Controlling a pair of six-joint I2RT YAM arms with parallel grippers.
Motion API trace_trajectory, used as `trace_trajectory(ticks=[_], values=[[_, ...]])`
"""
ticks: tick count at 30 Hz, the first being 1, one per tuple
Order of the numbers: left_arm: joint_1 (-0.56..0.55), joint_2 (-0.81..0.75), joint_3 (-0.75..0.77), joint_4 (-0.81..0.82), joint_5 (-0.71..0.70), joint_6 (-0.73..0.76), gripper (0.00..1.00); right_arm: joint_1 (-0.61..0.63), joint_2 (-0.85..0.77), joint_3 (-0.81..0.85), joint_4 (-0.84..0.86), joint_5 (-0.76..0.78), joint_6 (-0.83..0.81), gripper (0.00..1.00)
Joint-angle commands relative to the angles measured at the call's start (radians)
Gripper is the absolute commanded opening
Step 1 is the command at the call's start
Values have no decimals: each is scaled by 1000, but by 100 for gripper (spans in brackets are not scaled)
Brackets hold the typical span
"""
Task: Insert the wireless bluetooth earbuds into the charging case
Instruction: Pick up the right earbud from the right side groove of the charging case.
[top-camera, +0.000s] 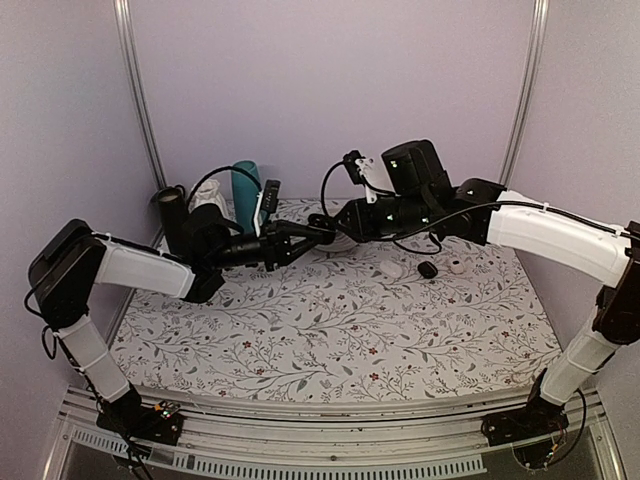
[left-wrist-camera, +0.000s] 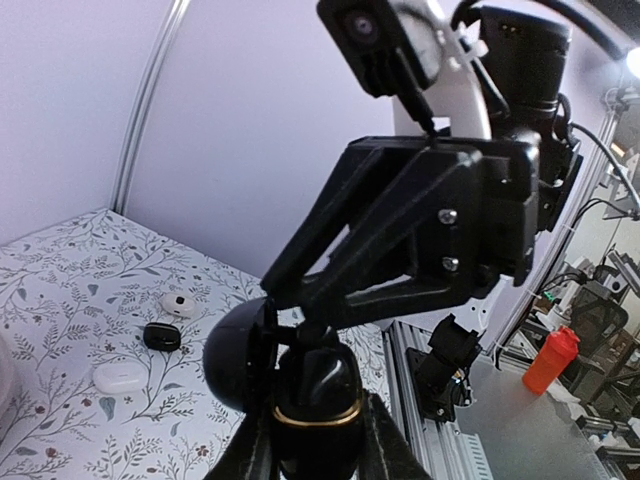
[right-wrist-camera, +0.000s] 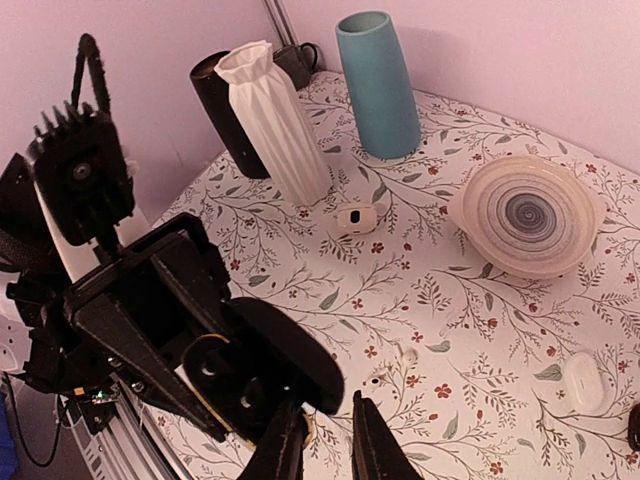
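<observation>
Black plastic on both sides: the left gripper (left-wrist-camera: 318, 440) is clamping the charging case (left-wrist-camera: 315, 385) at the bottom centre of the left wrist view, its lid hanging open leftward. The right gripper (left-wrist-camera: 290, 305) is reaching down onto it from the upper right. Its near-closed fingers are not pinching an earbud.

Looks like a robotics lab: lilac booth walls (top-camera: 330, 80) on aluminium posts (top-camera: 137, 90), slotted rail (top-camera: 320, 415) edging the cloth-covered counter (top-camera: 330, 330), office chair (left-wrist-camera: 598, 300) and metal bench (left-wrist-camera: 520, 430) beyond.
</observation>
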Motion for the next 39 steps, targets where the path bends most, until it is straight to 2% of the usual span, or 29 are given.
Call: trace_trajectory(ticks=[1,24,39], values=[[-23,19,42,103,7,-24,0,-19,15,1,10,-27,26,18],[-21,18,27,163,36,25,0,-22,-76,-26,17,-42,52,18],[-14,-6,-36,290,74,86,0,-21,-163,-62,51,-91,68,18]])
